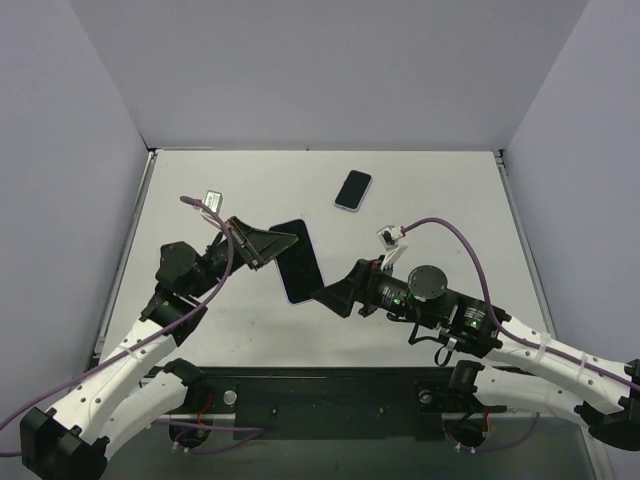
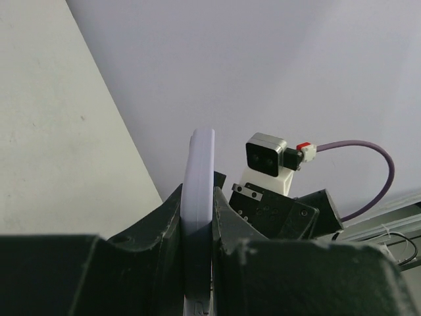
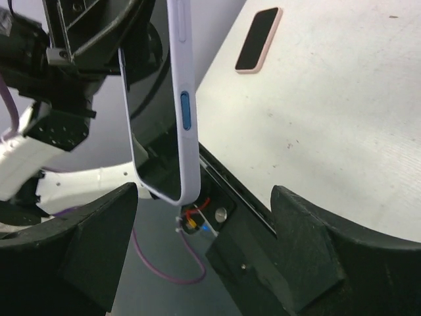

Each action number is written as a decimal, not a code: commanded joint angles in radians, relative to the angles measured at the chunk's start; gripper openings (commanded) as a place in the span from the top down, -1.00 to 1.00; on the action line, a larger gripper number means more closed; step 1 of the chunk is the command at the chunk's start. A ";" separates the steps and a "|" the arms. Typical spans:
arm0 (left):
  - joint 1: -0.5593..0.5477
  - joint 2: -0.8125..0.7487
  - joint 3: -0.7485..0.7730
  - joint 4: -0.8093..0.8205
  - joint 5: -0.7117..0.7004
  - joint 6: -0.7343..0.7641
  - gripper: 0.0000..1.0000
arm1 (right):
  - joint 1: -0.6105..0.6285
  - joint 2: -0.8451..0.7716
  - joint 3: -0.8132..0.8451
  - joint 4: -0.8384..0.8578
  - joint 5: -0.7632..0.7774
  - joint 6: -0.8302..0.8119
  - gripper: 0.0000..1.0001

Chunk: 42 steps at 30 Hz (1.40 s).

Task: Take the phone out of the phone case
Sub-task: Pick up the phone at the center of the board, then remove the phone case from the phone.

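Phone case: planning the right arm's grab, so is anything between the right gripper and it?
Nothing visible. The lower end of the phone case hangs just ahead of the open right gripper, with only air between; the left gripper clamps it farther up.

A flat, off-white matte tabletop [image 1: 440,180] lies evenly lit between three plain pale lavender-grey walls [image 1: 320,70], with a black metal rail [image 1: 330,395] along its near edge.
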 commanded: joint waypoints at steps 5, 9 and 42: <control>0.067 0.011 0.069 0.017 0.162 -0.007 1.00 | -0.004 -0.018 0.102 -0.192 -0.145 -0.155 -0.40; 0.071 0.023 0.072 0.062 0.202 -0.037 1.00 | -0.013 0.008 0.082 -0.066 -0.257 -0.137 -0.25; 0.075 0.095 0.100 0.277 0.338 -0.245 1.00 | -0.104 0.158 0.050 0.267 -0.668 -0.109 0.57</control>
